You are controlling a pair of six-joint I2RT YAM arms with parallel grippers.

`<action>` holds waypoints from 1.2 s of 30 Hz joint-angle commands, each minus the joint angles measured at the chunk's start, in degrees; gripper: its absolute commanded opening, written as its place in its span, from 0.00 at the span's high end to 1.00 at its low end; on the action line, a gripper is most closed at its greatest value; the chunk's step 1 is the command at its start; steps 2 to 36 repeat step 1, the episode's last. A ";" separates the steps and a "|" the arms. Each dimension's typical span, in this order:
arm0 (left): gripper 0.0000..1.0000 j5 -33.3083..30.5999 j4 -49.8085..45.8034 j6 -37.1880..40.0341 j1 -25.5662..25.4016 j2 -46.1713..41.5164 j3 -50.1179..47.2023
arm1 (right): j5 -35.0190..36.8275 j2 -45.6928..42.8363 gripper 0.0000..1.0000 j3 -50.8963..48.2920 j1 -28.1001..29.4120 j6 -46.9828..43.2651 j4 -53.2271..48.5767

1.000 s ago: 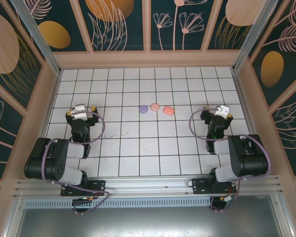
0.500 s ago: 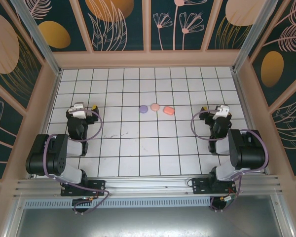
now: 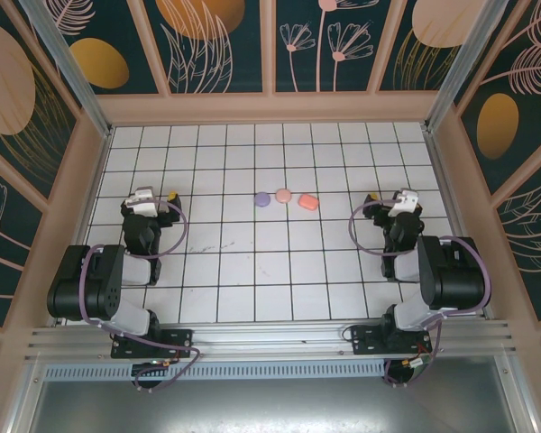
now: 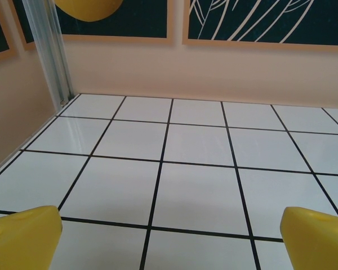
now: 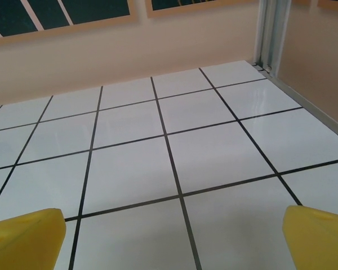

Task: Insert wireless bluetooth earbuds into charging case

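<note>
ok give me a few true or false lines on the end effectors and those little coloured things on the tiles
1. The left end effector and the right end effector are both open, with nothing between their fingers. True.
2. In the top view the coral item lies left of the lilac item. False: coral is the rightmost of the row and lilac the leftmost.
3. The pink item sits between the other two. True.
4. The left end effector is touching the lilac item. False: it is well apart from it, over bare tiles.
</note>
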 commanded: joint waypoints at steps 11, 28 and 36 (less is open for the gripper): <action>0.01 0.43 1.03 -1.08 0.41 -0.03 0.30 | -2.48 0.00 0.01 0.74 -0.39 -0.22 1.39; 0.01 0.43 1.03 -1.08 0.41 -0.03 0.30 | -2.48 0.00 0.01 0.74 -0.39 -0.22 1.39; 0.01 0.43 1.03 -1.08 0.41 -0.03 0.30 | -2.48 0.00 0.01 0.74 -0.39 -0.22 1.39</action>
